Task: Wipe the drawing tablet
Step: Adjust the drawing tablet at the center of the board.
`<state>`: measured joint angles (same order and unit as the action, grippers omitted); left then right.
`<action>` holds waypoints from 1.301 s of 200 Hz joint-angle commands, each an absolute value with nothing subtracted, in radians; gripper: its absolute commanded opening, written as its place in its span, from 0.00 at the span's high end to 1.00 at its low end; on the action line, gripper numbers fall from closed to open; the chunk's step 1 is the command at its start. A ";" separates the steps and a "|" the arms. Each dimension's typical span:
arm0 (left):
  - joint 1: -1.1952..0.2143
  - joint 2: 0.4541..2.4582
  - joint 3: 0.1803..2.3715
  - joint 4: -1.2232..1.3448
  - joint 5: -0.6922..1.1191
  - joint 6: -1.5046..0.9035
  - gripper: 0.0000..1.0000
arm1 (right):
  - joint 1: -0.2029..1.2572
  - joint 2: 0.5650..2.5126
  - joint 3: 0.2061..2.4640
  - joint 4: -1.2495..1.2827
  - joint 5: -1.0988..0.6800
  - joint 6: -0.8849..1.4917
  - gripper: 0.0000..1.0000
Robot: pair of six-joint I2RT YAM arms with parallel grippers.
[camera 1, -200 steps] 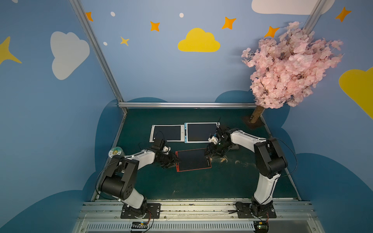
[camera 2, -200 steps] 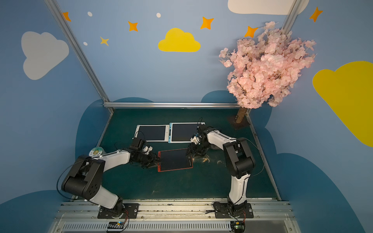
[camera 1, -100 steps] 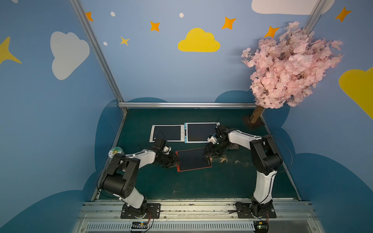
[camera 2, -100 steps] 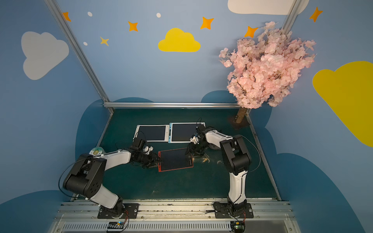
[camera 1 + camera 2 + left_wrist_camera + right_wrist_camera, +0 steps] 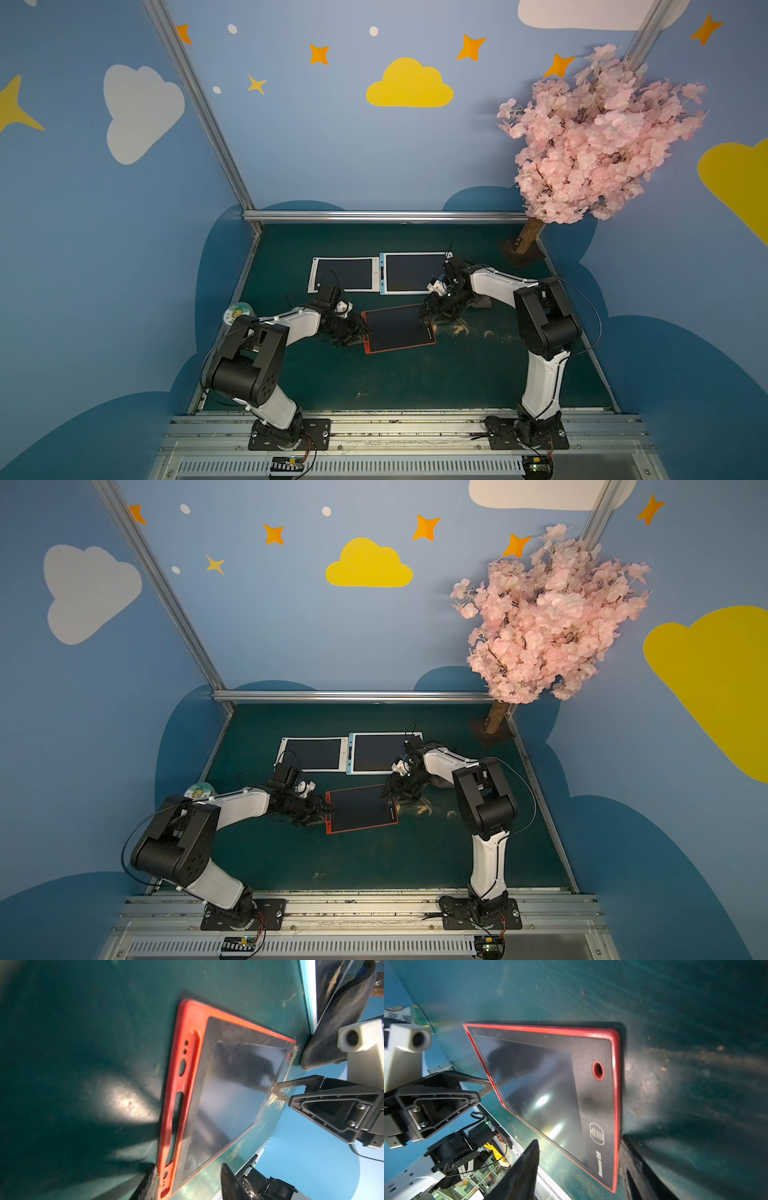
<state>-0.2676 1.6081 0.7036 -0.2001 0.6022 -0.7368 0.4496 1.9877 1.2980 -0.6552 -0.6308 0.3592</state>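
Red tablet flat on the table, dark screen smudged.
Left gripper and right gripper sit at its short ends, jaws spread; bezel print unreadable.

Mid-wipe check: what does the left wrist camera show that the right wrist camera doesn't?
Left wrist only: pen slot, dark cloth, blue tablet, right hand at the far edge. Right wrist only: button, icon, left hand, tin. Both: the red tablet lying flat on the green mat, screen up.
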 commanded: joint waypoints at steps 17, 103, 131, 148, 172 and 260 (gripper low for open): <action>-0.279 1.653 0.705 -0.195 0.588 -0.718 0.52 | 0.494 1.978 1.316 -0.574 -0.974 0.393 0.40; -0.279 1.645 0.705 -0.196 0.592 -0.709 0.52 | 0.538 1.903 1.325 -0.474 -1.163 0.480 0.41; -0.280 1.655 0.703 -0.192 0.601 -0.708 0.52 | 0.538 1.903 1.337 -0.506 -1.162 0.463 0.42; -0.279 1.655 0.701 -0.187 0.604 -0.710 0.52 | 0.537 1.902 1.344 -0.525 -1.151 0.452 0.43; -0.279 1.655 0.702 -0.186 0.605 -0.710 0.52 | 0.537 1.905 1.351 -0.541 -1.132 0.444 0.48; -0.279 1.660 0.710 -0.190 0.609 -0.706 0.52 | 0.548 1.939 1.379 -0.541 -1.137 0.456 0.60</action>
